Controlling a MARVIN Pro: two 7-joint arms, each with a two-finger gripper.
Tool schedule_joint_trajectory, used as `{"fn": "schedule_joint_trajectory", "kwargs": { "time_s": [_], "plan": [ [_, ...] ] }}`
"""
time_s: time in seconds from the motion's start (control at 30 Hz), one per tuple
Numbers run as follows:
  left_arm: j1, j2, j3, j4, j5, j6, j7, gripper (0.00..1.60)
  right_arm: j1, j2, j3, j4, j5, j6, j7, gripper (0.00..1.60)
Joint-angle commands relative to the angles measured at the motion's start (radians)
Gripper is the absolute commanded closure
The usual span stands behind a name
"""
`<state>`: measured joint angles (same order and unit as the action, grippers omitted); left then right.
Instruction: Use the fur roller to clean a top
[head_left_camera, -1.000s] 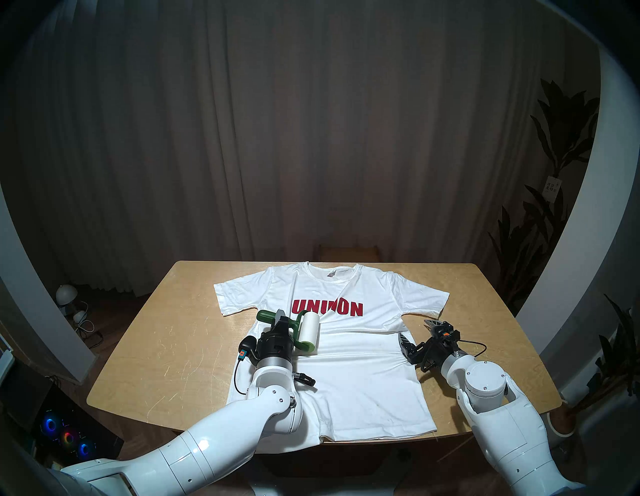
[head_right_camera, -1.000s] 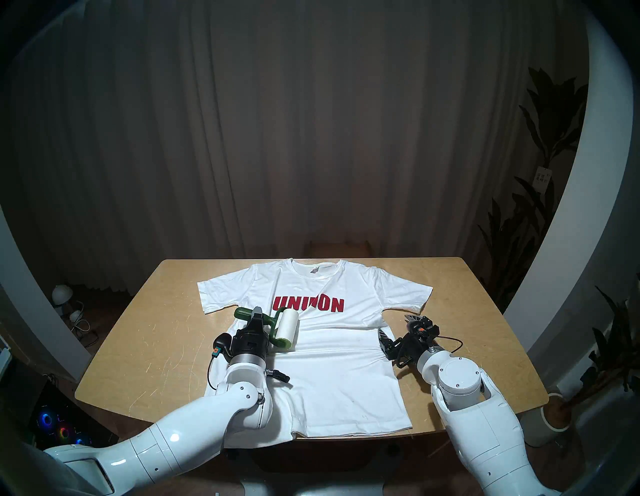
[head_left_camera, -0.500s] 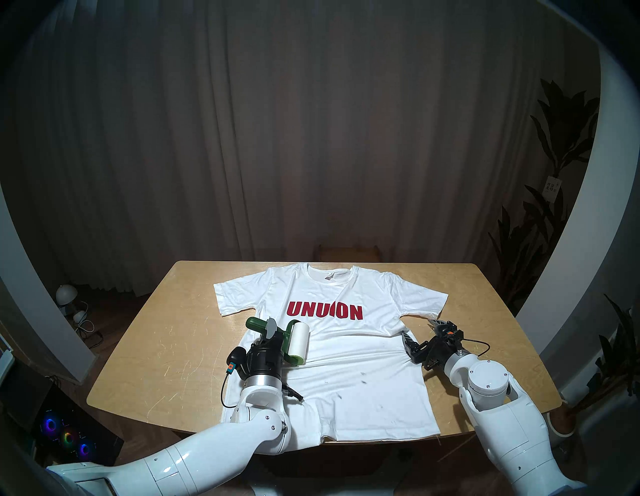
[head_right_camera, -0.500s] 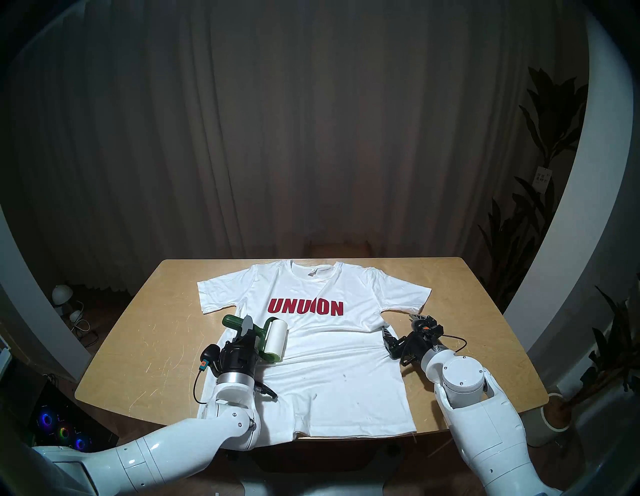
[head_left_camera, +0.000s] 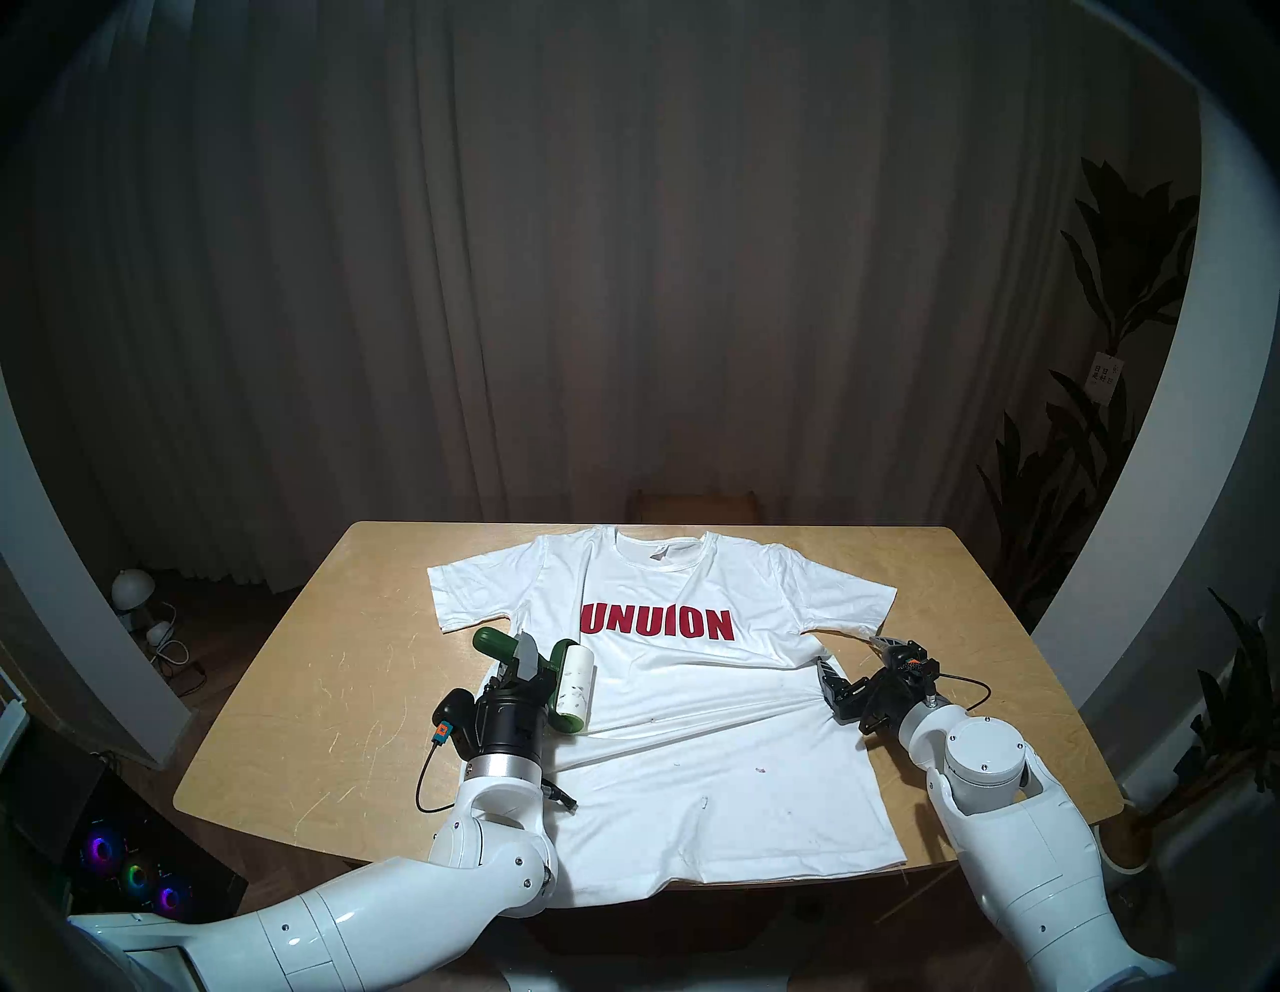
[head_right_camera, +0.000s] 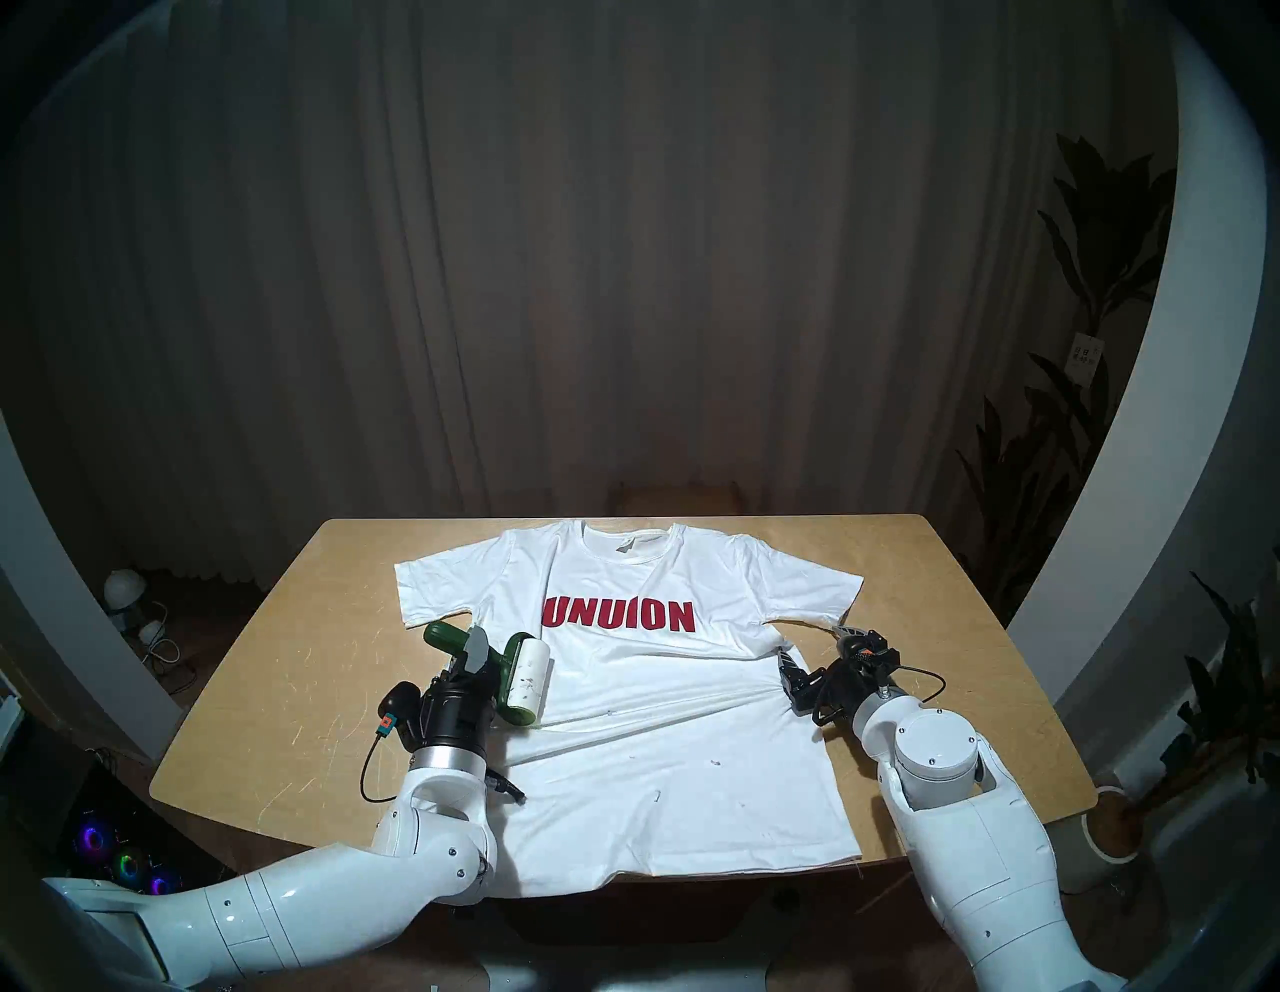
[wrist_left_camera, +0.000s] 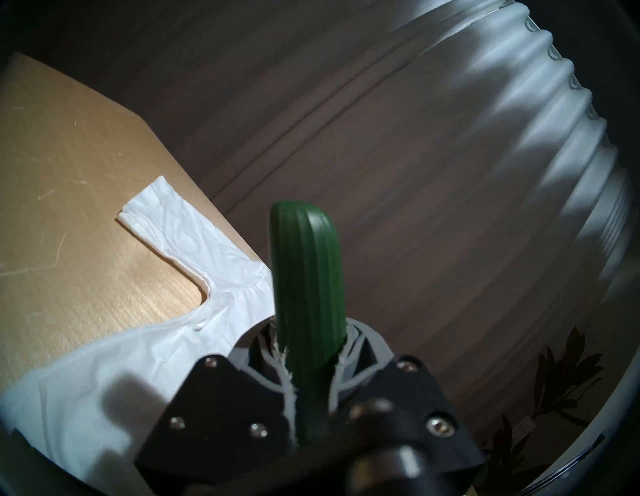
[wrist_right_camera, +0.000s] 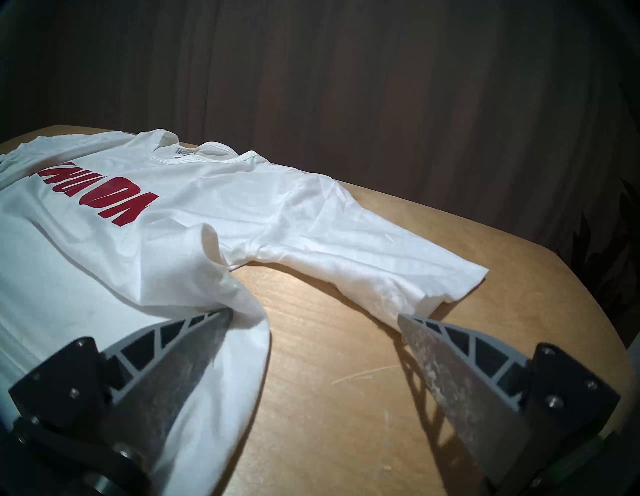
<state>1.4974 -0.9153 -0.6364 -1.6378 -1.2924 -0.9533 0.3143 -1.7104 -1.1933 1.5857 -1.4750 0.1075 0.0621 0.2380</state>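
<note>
The top (head_left_camera: 692, 700), a white T-shirt with red "UNUION" lettering, lies flat on the table, its hem hanging over the near edge. My left gripper (head_left_camera: 526, 658) is shut on the dark green handle of the fur roller (head_left_camera: 576, 686). The roller's white roll rests on the shirt's left side and carries dark specks. In the left wrist view the handle (wrist_left_camera: 306, 277) sticks up between the closed fingers. My right gripper (head_left_camera: 855, 658) stands open at the shirt's right side. One finger (wrist_right_camera: 194, 332) presses the shirt's edge, and the other finger (wrist_right_camera: 436, 346) is on bare wood by the sleeve (wrist_right_camera: 381, 263).
Small dark specks (head_left_camera: 760, 770) dot the shirt's lower half. The wooden table (head_left_camera: 312, 693) has bare strips to the left and right of the shirt. A chair (head_left_camera: 696, 502) stands behind it. On the floor are a lamp (head_left_camera: 135, 589) at left and plants (head_left_camera: 1108, 485) at right.
My left gripper has drawn the roller leftward and nearer across the shirt. The right gripper slid right with the shirt's edge. The cloth has flattened, and the lettering now reads whole.
</note>
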Motion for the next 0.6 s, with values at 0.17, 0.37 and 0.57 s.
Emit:
{"fn": "schedule_joint_trajectory", "kwargs": {
  "time_s": [0.17,0.37,0.57],
  "plan": [
    [0.016,0.042,-0.012,-0.062,0.210,-0.007,0.200,1.60,-0.026,-0.001,0.000,0.064,-0.005,0.014,-0.014,0.00],
    [0.035,0.074,-0.020,-0.101,0.298,0.009,0.299,1.60,-0.027,0.001,0.002,0.075,0.002,0.006,-0.012,0.00],
    [0.061,0.120,-0.050,-0.197,0.345,0.007,0.386,1.60,-0.039,0.011,0.013,0.056,0.014,0.009,-0.008,0.00]
  ]
}}
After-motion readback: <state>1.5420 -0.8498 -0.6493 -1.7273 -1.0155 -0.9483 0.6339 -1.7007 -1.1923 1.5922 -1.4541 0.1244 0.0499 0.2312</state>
